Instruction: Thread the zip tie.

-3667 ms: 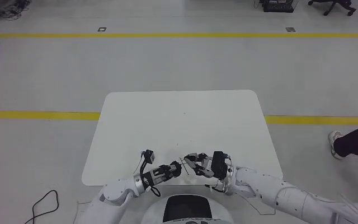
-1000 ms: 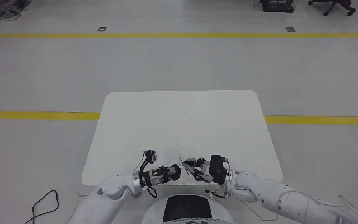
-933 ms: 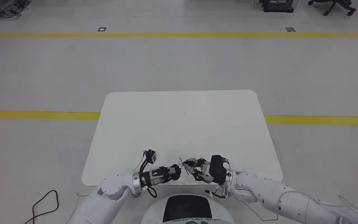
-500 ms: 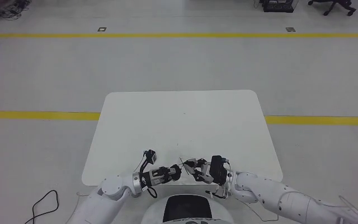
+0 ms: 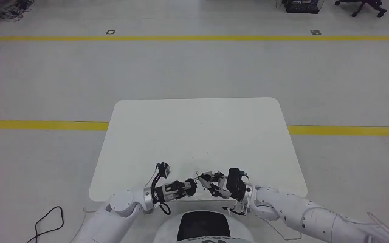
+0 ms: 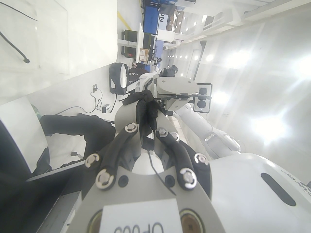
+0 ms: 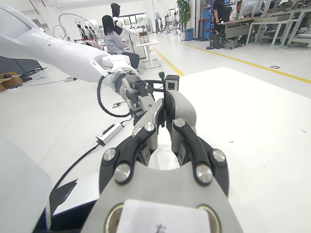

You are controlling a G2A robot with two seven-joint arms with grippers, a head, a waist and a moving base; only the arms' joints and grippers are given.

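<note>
A thin black zip tie (image 5: 197, 176) is held between my two grippers, just above the table's near edge. My left gripper (image 5: 191, 186) is shut on one end, and the strap (image 6: 155, 168) trails back from between its fingers (image 6: 132, 132). My right gripper (image 5: 207, 179) faces it, almost touching. It is shut on the other end, where the tie (image 7: 164, 90) stands up from the pads with its head (image 7: 160, 74) on top. The left gripper (image 7: 143, 90) sits just beyond it in the right wrist view.
The white table (image 5: 243, 133) stretches away beyond the grippers, with a small dark speck (image 7: 231, 142) on it. Yellow floor lines (image 5: 48, 125) run past the table, and a black cable (image 5: 45, 222) lies on the floor at the left.
Since the oldest frame both grippers have drawn slightly toward the table's near edge, still holding the tie. Over the last second nothing visibly moves.
</note>
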